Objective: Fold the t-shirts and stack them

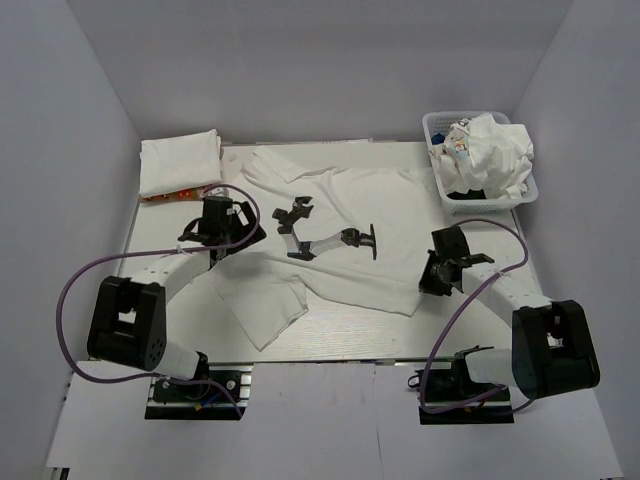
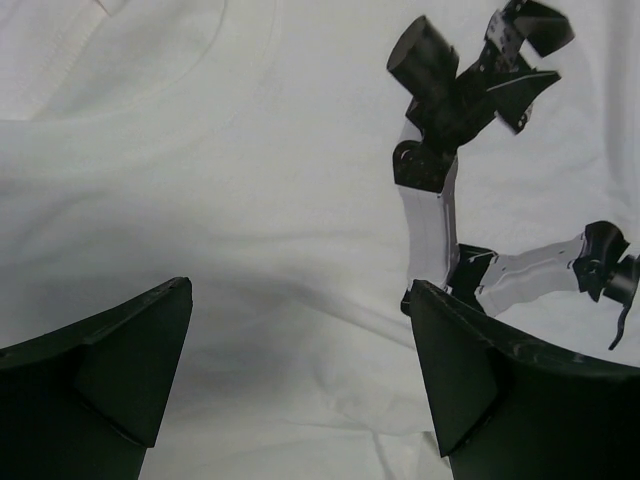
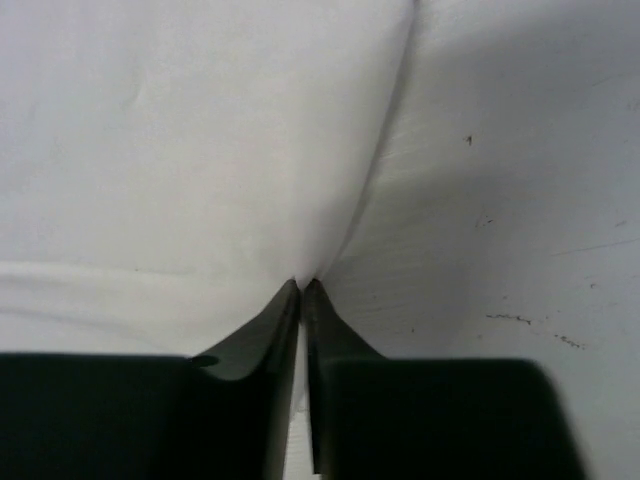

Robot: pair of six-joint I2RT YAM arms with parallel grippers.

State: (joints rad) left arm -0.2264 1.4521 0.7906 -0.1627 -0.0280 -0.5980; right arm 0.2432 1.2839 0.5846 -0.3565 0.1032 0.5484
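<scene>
A white t-shirt [image 1: 385, 200] with a black robot-arm print [image 1: 325, 238] lies spread on the table, its lower left part folded over. My left gripper [image 1: 222, 228] is open, low over the shirt's left side; in the left wrist view its fingers [image 2: 110, 370] straddle bare white cloth [image 2: 250, 200] with the print [image 2: 450, 130] to the right. My right gripper [image 1: 437, 272] is shut on the shirt's right edge; in the right wrist view the fingertips [image 3: 302, 285] pinch a fold of white cloth [image 3: 200, 150]. Folded white shirts [image 1: 178, 163] are stacked at the back left.
A white lattice basket [image 1: 437, 125] at the back right holds crumpled white shirts [image 1: 492, 155] over something dark. A red-orange item [image 1: 165, 197] peeks from under the folded stack. Bare table [image 3: 520, 200] shows right of the shirt's edge. White walls enclose the table.
</scene>
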